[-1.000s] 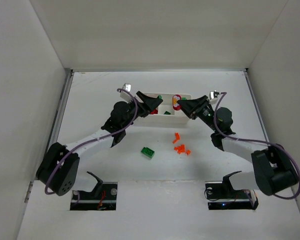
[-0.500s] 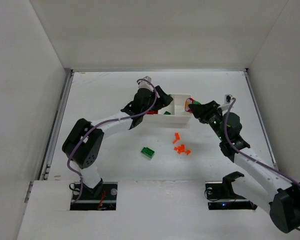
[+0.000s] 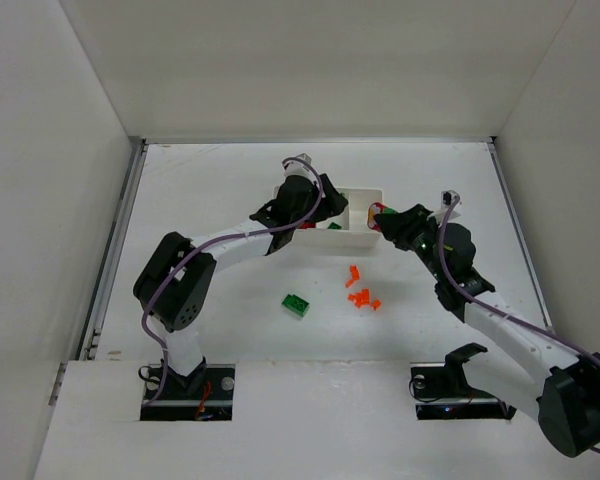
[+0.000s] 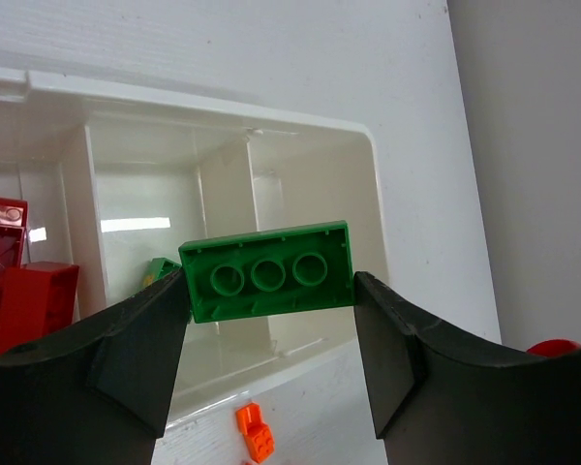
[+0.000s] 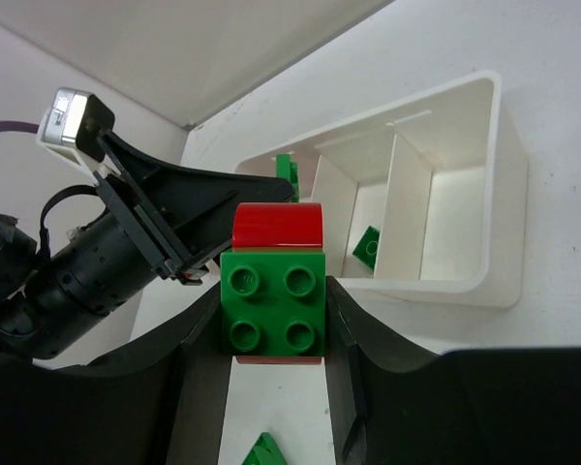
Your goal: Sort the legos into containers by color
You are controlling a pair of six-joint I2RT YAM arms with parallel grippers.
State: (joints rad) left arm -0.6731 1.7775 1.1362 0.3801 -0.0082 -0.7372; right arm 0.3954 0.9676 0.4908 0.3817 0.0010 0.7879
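Clamps a green brick (image 4: 268, 271) by its two short ends in the left pincer (image 4: 268, 293), closed only as far as that brick allows, hollow underside turned to the wrist camera. Hangs above the white tray (image 4: 223, 100), long axis running roughly along the row of three compartments, over the wall between the middle and right cells as the wrist view gives it. Shows red bricks (image 4: 15, 281) in the left cell and a second green brick (image 4: 160, 271) in the middle one, so probably calls for a small shift toward the middle cell before letting go. Grips, in the right pincer (image 5: 273, 325), a square green block (image 5: 274, 308) with a red piece (image 5: 277, 225) stuck to it, closed on its sides, just beside the tray's right end rather than over any cell. Puts the left arm nearer the green cell, judging by the overhead view. Leaves on the desk (image 3: 210, 180) a loose green brick (image 3: 297, 305) and a cluster of orange pieces (image 3: 361, 293), near each other, in front of the tray.
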